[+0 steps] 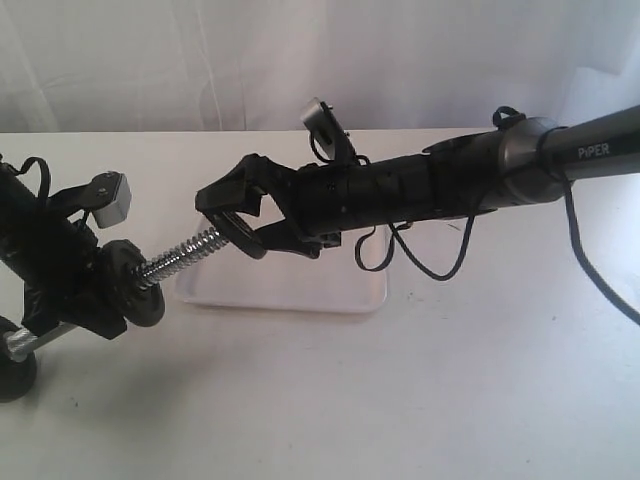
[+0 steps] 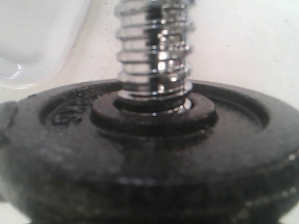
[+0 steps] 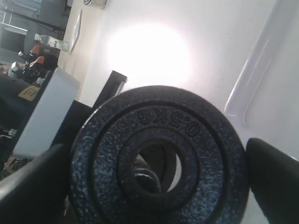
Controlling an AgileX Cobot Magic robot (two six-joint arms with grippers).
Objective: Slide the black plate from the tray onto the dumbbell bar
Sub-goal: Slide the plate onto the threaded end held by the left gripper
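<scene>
The dumbbell bar [image 1: 185,253] slants up over the table with my left gripper [image 1: 82,298] shut on its middle; the jaws are hidden in the left wrist view. One black disc [image 1: 135,283] sits on the bar beside that gripper, filling the left wrist view [image 2: 149,158] under the threaded rod [image 2: 154,51]. My right gripper [image 1: 232,212] is shut on the black plate [image 1: 243,238], held upright at the bar's threaded tip. In the right wrist view this plate [image 3: 107,158], marked 0.5KG, sits between both fingers [image 3: 273,177], with the bar tip [image 3: 147,177] seen through its hole.
The white tray [image 1: 300,285] lies on the white table under and behind the bar's free end; its corner shows in the left wrist view [image 2: 32,42]. A dark round thing [image 1: 14,375] rests by the bar's lower end at the far left. Loose cables [image 1: 420,255] hang from the right arm.
</scene>
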